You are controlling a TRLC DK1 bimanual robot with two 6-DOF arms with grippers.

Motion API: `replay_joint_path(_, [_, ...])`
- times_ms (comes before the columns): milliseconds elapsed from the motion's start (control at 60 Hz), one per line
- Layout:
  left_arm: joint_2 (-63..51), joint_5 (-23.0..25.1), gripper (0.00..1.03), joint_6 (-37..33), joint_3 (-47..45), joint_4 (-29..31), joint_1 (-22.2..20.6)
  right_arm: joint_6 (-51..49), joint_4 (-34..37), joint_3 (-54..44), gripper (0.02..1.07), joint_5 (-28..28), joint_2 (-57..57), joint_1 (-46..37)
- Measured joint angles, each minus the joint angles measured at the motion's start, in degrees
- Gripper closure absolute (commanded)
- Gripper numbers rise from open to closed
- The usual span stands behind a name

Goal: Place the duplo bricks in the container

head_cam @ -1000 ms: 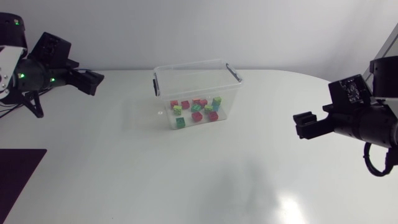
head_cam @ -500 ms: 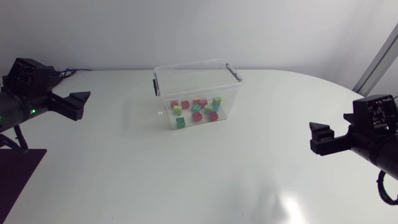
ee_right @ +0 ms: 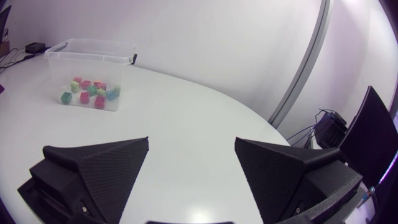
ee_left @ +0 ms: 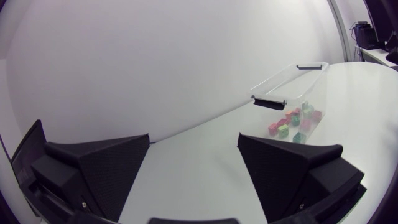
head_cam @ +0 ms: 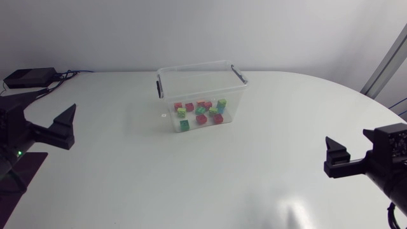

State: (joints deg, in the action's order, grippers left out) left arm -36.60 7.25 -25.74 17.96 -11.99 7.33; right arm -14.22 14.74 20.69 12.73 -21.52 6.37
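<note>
A clear plastic container (head_cam: 202, 83) with black handle clips stands at the table's far middle. Several red, green, yellow and blue duplo bricks (head_cam: 201, 112) lie on its bottom. The same container (ee_left: 292, 93) and bricks (ee_left: 293, 119) show far ahead of my left gripper (ee_left: 193, 155), which is open and empty. My left gripper (head_cam: 63, 127) sits at the table's left edge. My right gripper (head_cam: 335, 159) is near the right edge, open and empty; in its wrist view (ee_right: 191, 158) the container (ee_right: 87, 62) with bricks (ee_right: 90, 91) stands far ahead.
A dark mat (head_cam: 16, 175) lies at the front left corner of the white table (head_cam: 210, 178). A black box with cables (head_cam: 28, 77) sits at the back left edge.
Both arms have drawn back from the container toward the table's side edges and lower in the head view. The container and bricks have not moved.
</note>
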Motion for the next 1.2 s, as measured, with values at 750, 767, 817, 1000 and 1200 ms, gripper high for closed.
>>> replay_joint_path(750, [18.5, -2.6, 0.04, 9.0, -10.4, 1.6, -3.2, 1.7, -6.2, -12.3, 0.07, -3.5, 14.5, -2.6])
replay_joint_path(767, [19.3, -2.8, 0.04, 9.6, -10.7, 2.0, -3.3, 2.2, -6.4, -12.7, 0.07, -3.9, 14.8, -2.8])
replay_joint_path(817, [20.7, -3.2, 0.04, 10.8, -11.2, 2.9, -3.6, 3.2, -6.9, -13.3, 0.07, -4.7, 15.3, -3.0])
replay_joint_path(1000, [26.1, -4.5, 0.04, 15.3, -13.0, 6.3, -4.8, 6.2, -9.5, -15.2, 0.07, -7.4, 17.4, -4.1])
replay_joint_path(1200, [31.9, -6.0, 0.04, 20.0, -15.1, 9.6, -6.1, 9.8, -12.4, -17.3, 0.07, -10.4, 19.4, -5.1])
